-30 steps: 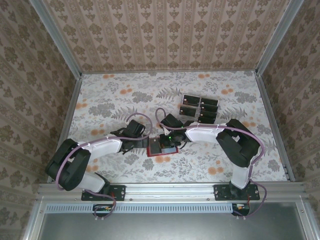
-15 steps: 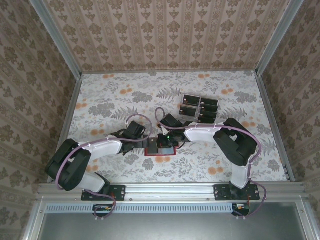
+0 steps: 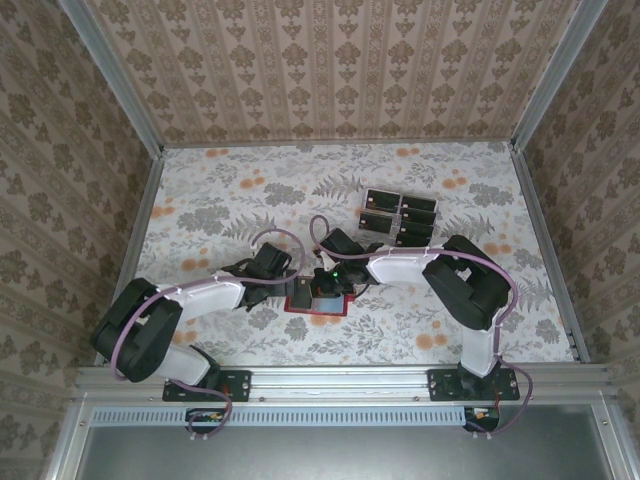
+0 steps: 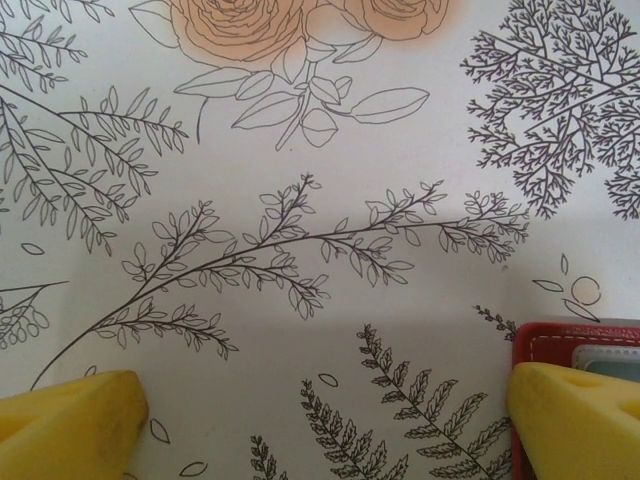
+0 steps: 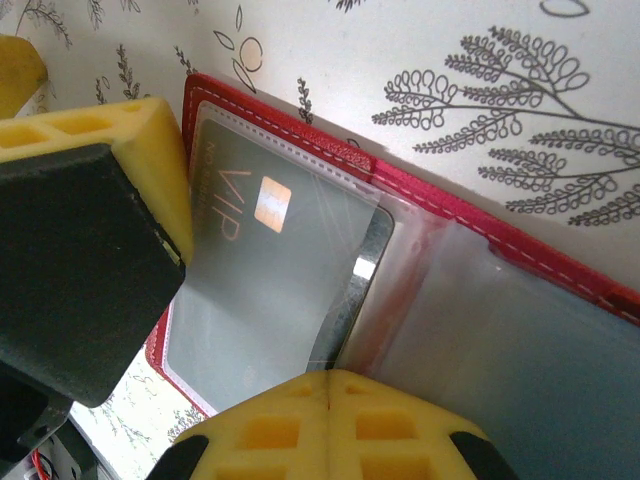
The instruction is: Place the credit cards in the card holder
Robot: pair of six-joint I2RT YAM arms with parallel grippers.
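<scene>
From the near edge of the flower-printed table (image 3: 220, 200), both arms reach inward to meet just short of the middle. Between them lies the card holder (image 3: 318, 308), a small red leather-like wallet, spread open and flat on the table.

The left gripper (image 3: 286, 290) comes in from 9 o'clock of the wallet. In its wrist view the left gripper (image 4: 320, 420) is released, with its yellow fingertips (image 4: 70, 420) far apart at the lower corners. The one at 4 o'clock overlaps a stitched red corner of the card holder (image 4: 545, 340).

The right gripper (image 3: 322, 283) reaches in from 3 o'clock and hangs over the open wallet. Seen from its wrist, the right gripper (image 5: 330, 385) is clenched, its two yellow pads pressed flat together at 6 o'clock, right above the clear plastic sleeves. One dark grey credit card (image 5: 260, 280), with gold "VIP" lettering and a small chip, sits inside the sleeve at 9 o'clock of the card holder (image 5: 300, 125). A yellow finger backed by a black block (image 5: 80, 270) overlaps that edge of the wallet.

Farther back, at 1 o'clock of the wallet and well apart from it, the remaining black rectangular credit cards (image 3: 400, 217) lie in a tight cluster on the table.
</scene>
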